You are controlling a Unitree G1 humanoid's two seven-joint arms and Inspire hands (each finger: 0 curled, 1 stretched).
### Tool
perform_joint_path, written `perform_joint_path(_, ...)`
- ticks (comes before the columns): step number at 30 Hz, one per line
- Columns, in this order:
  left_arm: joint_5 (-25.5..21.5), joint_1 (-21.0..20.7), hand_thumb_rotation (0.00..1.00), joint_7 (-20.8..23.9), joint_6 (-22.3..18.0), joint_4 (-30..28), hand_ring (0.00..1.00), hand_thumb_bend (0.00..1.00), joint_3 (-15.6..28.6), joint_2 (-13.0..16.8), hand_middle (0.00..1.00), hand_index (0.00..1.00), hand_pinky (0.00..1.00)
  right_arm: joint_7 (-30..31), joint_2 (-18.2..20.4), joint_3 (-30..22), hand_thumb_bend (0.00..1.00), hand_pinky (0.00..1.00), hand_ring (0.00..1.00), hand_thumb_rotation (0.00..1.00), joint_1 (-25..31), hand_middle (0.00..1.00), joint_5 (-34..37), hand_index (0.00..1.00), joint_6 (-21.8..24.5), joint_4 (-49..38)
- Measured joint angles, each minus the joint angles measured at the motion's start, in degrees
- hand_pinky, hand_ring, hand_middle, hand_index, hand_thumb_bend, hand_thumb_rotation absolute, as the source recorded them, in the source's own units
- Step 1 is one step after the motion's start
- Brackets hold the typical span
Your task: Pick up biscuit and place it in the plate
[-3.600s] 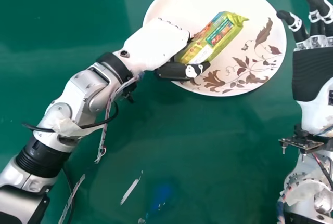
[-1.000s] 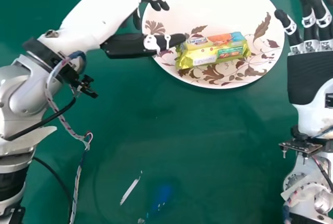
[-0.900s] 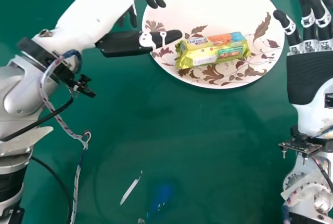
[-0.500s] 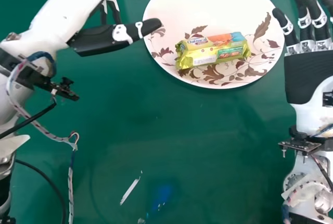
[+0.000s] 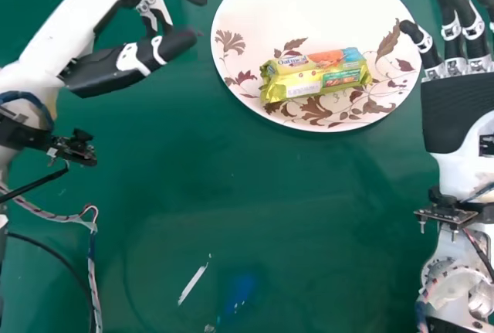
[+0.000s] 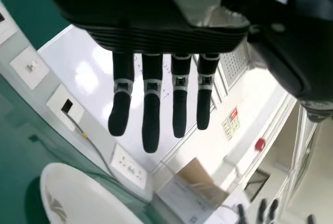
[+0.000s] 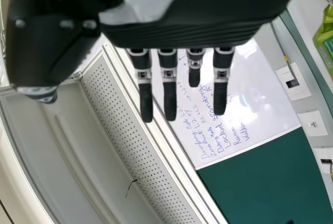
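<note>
1. While the biscuit packet (image 5: pixel 316 74) lies flat on the plate (image 5: pixel 309 1), in its near half, it touches neither hand; its long side runs roughly level with the bench's near edge.
2. The plate, white with a brown leaf pattern, rests toward the far edge of the bench (image 5: pixel 231 178); the left wrist view shows a socket panel (image 6: pixel 127 167) beside the bench.
3. The left hand (image 5: pixel 116 66) hangs off the plate's left side, apart from the rim, wide and holding nothing, its thumb standing well away from the fingers (image 6: pixel 151 115).
4. The right hand (image 5: pixel 461 109) is at the plate's right side, wide and empty, its straight fingers pointing to the bench's far edge; one fingertip comes close to the plate's rim, and whether they touch cannot be told.
5. Toward the near edge, a pale streak (image 5: pixel 193 285) marks the bench beside a blue patch (image 5: pixel 241 288).
</note>
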Motion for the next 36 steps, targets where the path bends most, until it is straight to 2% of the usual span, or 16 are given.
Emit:
perform_joint_path(4,-4.35,1.20,1.00,0.06,-0.86,0.39,0.37,1.00,0.44,-1.70,0.69,0.73,0.25,0.01,0.00,-0.02,0.83,0.73,0.79,0.25,-0.01,0.76,0.24,0.71,0.21,0.01)
perform_joint_path(11,-9.36,4.15,1.00,2.69,-1.62,0.07,0.37,1.00,1.65,-6.71,0.69,0.72,0.25,-0.07,0.00,-0.05,0.84,0.67,0.74,0.20,0.09,0.72,0.52,0.68,1.13,0.00)
perform_joint_path(14,-12.95,6.06,1.00,3.98,-2.54,0.05,0.38,1.00,2.55,-9.72,0.69,0.72,0.25,-0.37,0.00,-0.06,0.79,0.71,0.76,0.18,0.31,0.73,0.48,0.69,1.23,-0.05)
perform_joint_path(19,-16.00,7.96,1.00,4.15,-4.94,0.64,0.38,1.00,3.45,-11.54,0.69,0.72,0.26,-1.15,0.00,-0.04,0.74,0.71,0.76,0.17,0.66,0.74,0.37,0.71,2.05,-0.30)
perform_joint_path(22,-16.98,8.62,1.00,4.22,-6.01,1.58,0.42,1.00,3.98,-12.23,0.69,0.72,0.27,-1.18,0.01,-0.04,0.76,0.70,0.75,0.14,0.70,0.73,0.32,0.69,2.04,-0.30)
perform_joint_path(25,-19.20,9.08,1.00,5.44,-6.61,1.94,0.52,1.00,4.79,-14.47,0.72,0.73,0.29,-1.08,0.01,-0.04,0.81,0.67,0.71,0.12,0.70,0.70,0.38,0.64,2.05,-0.29)
perform_joint_path(28,-21.54,9.73,1.00,6.48,-8.01,2.46,0.54,1.00,5.26,-17.09,0.73,0.72,0.31,-0.89,0.00,-0.04,0.75,0.70,0.72,0.06,0.73,0.69,0.43,0.62,2.06,-0.29)
perform_joint_path(31,-25.71,10.10,1.00,5.88,-9.75,3.77,0.55,1.00,5.78,-19.04,0.74,0.73,0.35,-0.82,0.00,-0.07,0.75,0.68,0.71,0.08,0.76,0.69,0.46,0.62,2.07,-0.27)
perform_joint_path(32,-26.90,10.20,1.00,5.60,-10.16,4.49,0.56,1.00,6.02,-19.47,0.74,0.73,0.38,-0.73,-0.01,-0.11,0.75,0.68,0.71,0.09,0.76,0.69,0.57,0.62,2.11,-0.27)
perform_joint_path(33,-27.47,10.33,1.00,5.32,-10.52,5.15,0.56,1.00,6.23,-19.88,0.74,0.73,0.48,-0.66,-0.03,-0.13,0.75,0.67,0.72,0.10,0.76,0.69,0.70,0.62,2.29,-0.27)
perform_joint_path(34,-28.19,10.46,1.00,5.01,-10.94,5.95,0.63,1.00,6.41,-20.16,0.76,0.74,0.77,-0.59,-0.07,-0.15,0.75,0.67,0.72,0.12,0.76,0.69,0.87,0.63,2.62,-0.27)
perform_joint_path(35,-28.82,10.55,1.00,4.55,-11.34,6.76,0.68,1.00,6.67,-20.32,0.76,0.75,0.88,-0.58,-0.13,-0.18,0.75,0.66,0.72,0.13,0.77,0.69,0.94,0.64,2.92,-0.27)
perform_joint_path(36,-29.09,10.69,1.00,4.16,-11.80,7.35,0.75,1.00,6.98,-20.46,0.77,0.75,0.94,-0.58,-0.15,-0.23,0.75,0.66,0.72,0.13,0.77,0.70,0.94,0.64,2.97,-0.27)
